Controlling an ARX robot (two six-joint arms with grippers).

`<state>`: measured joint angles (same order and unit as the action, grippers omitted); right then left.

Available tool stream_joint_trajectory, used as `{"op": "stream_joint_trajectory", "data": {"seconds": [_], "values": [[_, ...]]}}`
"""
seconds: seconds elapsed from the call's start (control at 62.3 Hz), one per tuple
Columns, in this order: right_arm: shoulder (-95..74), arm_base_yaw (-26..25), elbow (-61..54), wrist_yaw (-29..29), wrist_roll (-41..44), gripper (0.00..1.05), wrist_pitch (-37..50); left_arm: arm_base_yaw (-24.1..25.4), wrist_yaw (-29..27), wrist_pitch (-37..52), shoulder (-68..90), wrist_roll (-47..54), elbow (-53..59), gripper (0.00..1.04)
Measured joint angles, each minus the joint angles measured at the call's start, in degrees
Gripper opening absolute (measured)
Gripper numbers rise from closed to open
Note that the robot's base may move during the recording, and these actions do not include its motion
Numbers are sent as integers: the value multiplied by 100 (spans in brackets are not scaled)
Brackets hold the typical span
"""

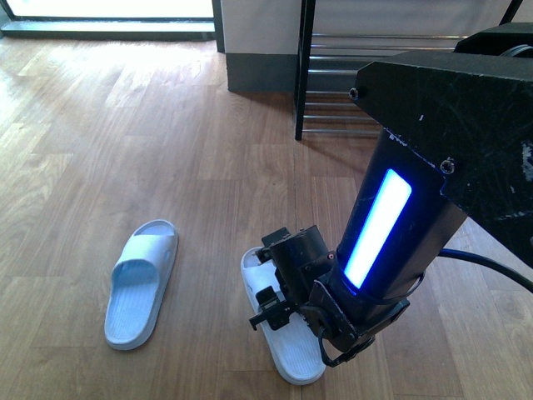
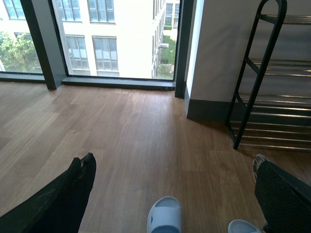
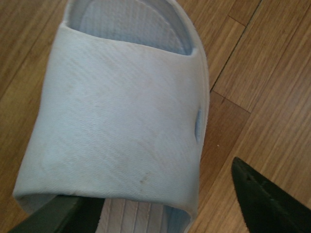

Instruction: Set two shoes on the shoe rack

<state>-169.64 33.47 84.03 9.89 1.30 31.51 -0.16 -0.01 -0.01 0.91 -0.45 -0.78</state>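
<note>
1. The rack point(image 1: 301, 75) is standing upper right in the front view, well apart from both slides.
2. The right gripper point(image 1: 273, 282) is closing, still partly open, over the centre slide point(image 1: 290, 357), one finger at its strap and one beside it, gripping nothing.
3. The left gripper point(image 2: 172, 160) is gaping empty.
4. The other slide point(image 1: 141, 283) is lying lower left.

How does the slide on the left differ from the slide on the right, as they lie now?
The left slide lies free and fully visible; the right slide is partly hidden under the right end effector. The left slide's toe leans rightward, the right slide's toe leans leftward. Both are pale blue and rest sole-down on the wooden floor.
</note>
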Motion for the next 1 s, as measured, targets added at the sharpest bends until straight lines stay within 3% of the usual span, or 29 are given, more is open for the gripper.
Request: {"op": "stream_joint_trajectory", "data": {"seconds": [0.385,0.53,0.738,0.995], "values": [[55,24,-111,151,-164,1,221,0,0,0,0,0,0,95],[546,59,-645,190,-391,2,538,0,0,0,0,0,0,95],[2671,28,-2201,83,-1029,2,1093,2,0,0,0,0,0,95],[6196,-503,-4553,-544,-1427,2,1016,0,0,0,0,0,0,95]]}}
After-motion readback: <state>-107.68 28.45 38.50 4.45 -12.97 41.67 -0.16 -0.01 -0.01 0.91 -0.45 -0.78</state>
